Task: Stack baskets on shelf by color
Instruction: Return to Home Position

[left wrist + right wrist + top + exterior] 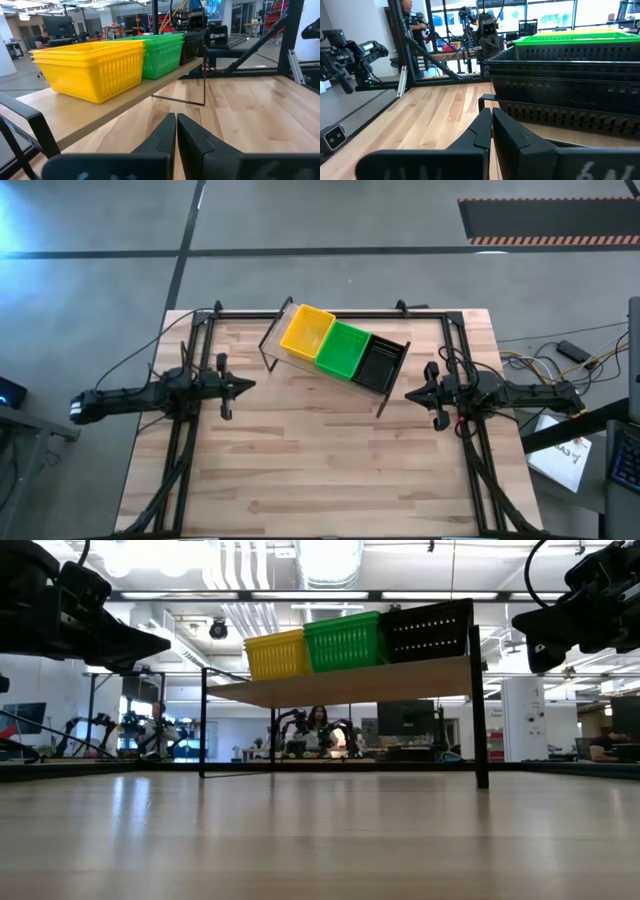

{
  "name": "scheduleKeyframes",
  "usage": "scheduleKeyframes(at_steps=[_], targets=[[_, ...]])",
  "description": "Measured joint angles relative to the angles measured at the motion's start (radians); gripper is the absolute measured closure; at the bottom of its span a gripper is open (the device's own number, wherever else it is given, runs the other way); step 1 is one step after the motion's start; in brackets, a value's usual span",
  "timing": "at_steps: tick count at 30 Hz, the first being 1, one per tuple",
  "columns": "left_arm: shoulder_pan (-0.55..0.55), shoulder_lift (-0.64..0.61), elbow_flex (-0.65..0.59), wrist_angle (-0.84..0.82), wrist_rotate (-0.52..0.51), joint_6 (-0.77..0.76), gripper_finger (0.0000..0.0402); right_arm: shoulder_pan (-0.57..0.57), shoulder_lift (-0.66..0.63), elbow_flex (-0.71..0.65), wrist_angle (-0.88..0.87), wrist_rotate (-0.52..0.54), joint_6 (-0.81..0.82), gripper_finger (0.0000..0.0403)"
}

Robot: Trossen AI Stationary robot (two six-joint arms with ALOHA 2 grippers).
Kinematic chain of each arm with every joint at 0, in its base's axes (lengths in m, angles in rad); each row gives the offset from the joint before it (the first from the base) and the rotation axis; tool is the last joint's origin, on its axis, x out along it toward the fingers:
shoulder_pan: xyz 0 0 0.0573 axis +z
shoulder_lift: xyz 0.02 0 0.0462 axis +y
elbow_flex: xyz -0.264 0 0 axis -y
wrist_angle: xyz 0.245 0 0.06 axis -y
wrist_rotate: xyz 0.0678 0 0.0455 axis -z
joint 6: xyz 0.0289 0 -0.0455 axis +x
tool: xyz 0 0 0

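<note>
Three stacks of baskets stand in a row on the shelf [300, 365]: yellow [306, 333], green [343, 347] and black [380, 362]. In the low view the yellow [277, 653], green [344, 640] and black [430, 631] stacks rest by their bottoms on the wood plank [350, 683], which stands on thin black legs. My left gripper [247, 386] is shut, hovering left of the shelf; its fingers [176, 131] point right, past the near side of the shelf's yellow end. My right gripper [408, 394] is shut, just right of the shelf near the black stack [570, 85], its fingers [491, 125] touching nothing.
The shelf stands slanted at the far middle of the slatted wooden tabletop [320, 470]. A black frame [200, 370] runs along the table's left, far and right sides. The table's near half is bare wood. People and other robot stations show in the room behind.
</note>
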Motion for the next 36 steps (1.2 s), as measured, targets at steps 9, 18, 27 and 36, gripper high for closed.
scheduleKeyframes(at_steps=[9,18,27,36], targets=[[0.000,0.035,-0.001,0.002,0.001,0.000,0.0402,0.000,0.000,0.000,0.000,0.000,-0.001,0.0394],[0.000,0.064,-0.001,0.003,0.001,0.000,0.0402,0.000,0.000,0.000,0.000,0.000,-0.002,0.0394],[0.000,0.090,-0.001,0.003,0.002,0.000,0.0402,0.000,0.000,0.000,0.000,0.000,-0.002,0.0394],[0.000,0.109,-0.001,0.003,0.005,0.000,0.0402,0.000,0.000,0.000,0.000,0.000,-0.001,0.0394]])
